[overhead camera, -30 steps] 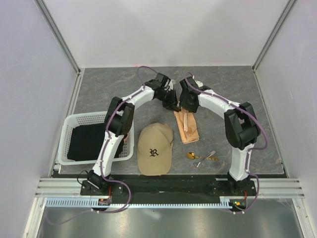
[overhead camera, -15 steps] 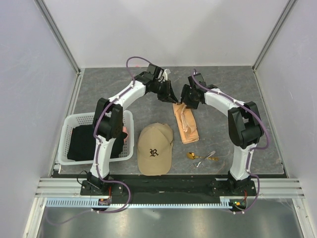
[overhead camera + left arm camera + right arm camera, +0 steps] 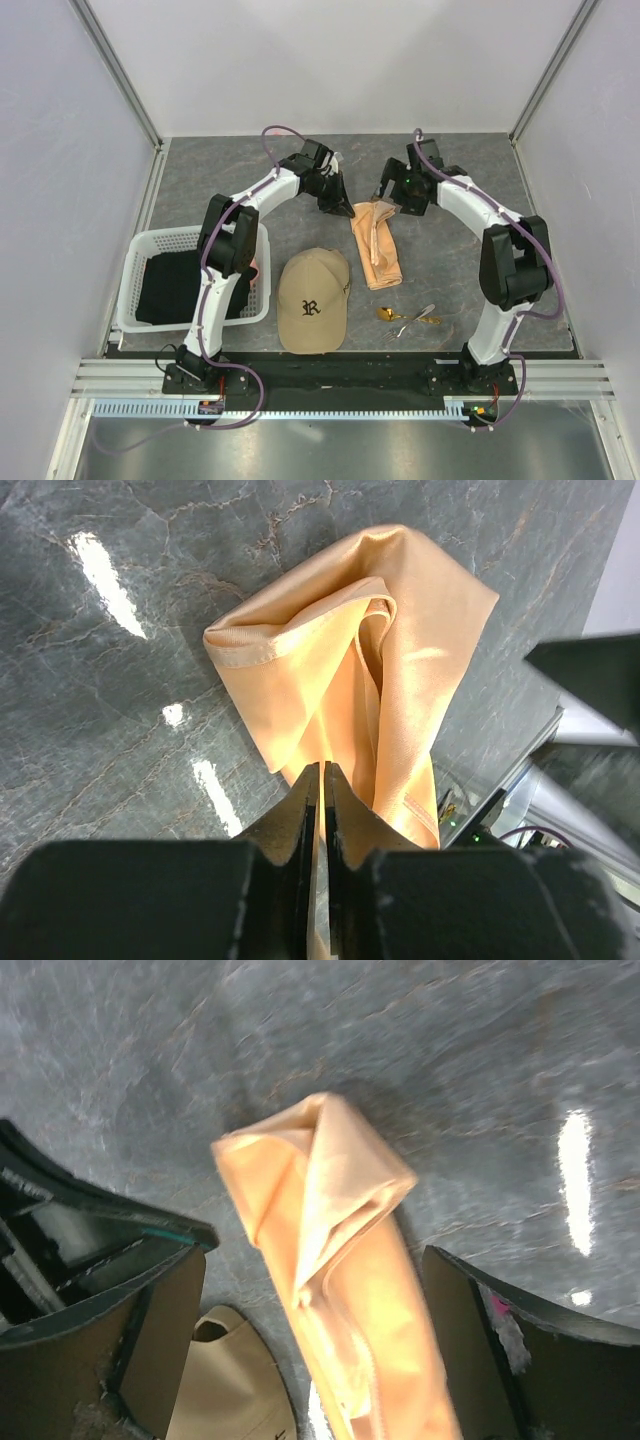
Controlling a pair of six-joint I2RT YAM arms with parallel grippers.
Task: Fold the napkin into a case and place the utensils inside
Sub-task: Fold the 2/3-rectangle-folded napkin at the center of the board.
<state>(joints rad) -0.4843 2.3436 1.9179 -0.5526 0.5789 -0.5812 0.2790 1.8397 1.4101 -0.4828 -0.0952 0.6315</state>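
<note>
The peach-orange napkin (image 3: 375,245) lies folded into a long narrow strip on the grey table, its far end open like a pocket mouth (image 3: 330,630). My left gripper (image 3: 343,207) is shut; its tips (image 3: 322,768) hover just over the napkin's far-left part, and I see no cloth pinched. My right gripper (image 3: 388,203) is open, and its jaws stand on either side of the napkin (image 3: 320,1180) from above (image 3: 310,1290) without touching it. The utensils lie near the front right: a gold spoon (image 3: 386,313) and silvery pieces (image 3: 417,317).
A tan baseball cap (image 3: 312,300) sits just left of the napkin's near end, its edge in the right wrist view (image 3: 225,1380). A white basket (image 3: 150,240) holding black cloth (image 3: 175,285) stands at the left. White walls enclose the table.
My right gripper has lifted off the napkin's far end and drawn back to the right and away. My left gripper pulled back a little to the left. The napkin stays folded.
</note>
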